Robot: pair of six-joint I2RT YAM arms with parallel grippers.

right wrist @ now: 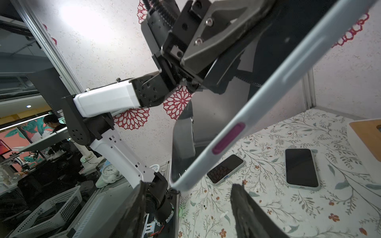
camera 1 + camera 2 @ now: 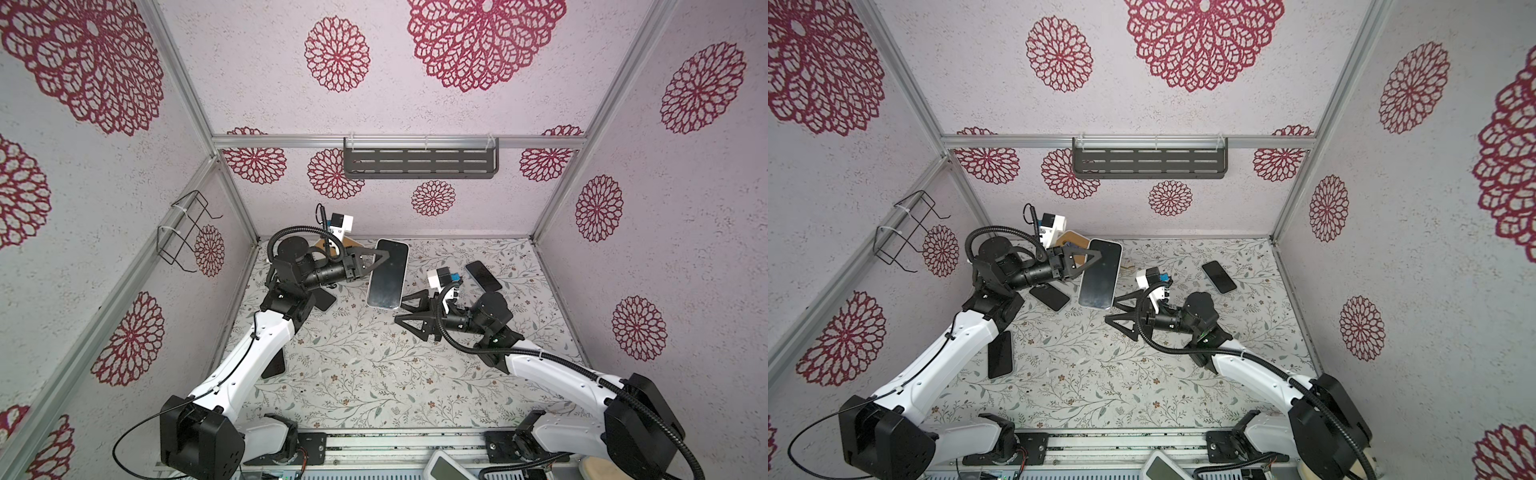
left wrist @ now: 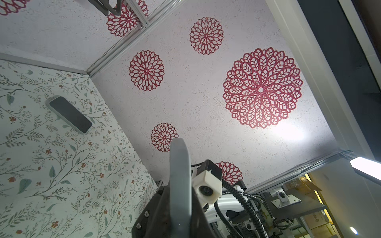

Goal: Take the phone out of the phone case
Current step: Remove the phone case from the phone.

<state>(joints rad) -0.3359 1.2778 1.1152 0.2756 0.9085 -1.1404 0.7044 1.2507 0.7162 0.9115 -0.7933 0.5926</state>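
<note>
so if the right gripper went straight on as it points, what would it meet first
Probably the near corner of the cased phone held by the left gripper; it sits just ahead of the right gripper, depth unclear.

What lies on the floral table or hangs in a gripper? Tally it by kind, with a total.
Dark-screened phones: 4
Tan wood-look panel, white-rimmed: 1
Total: 5
</note>
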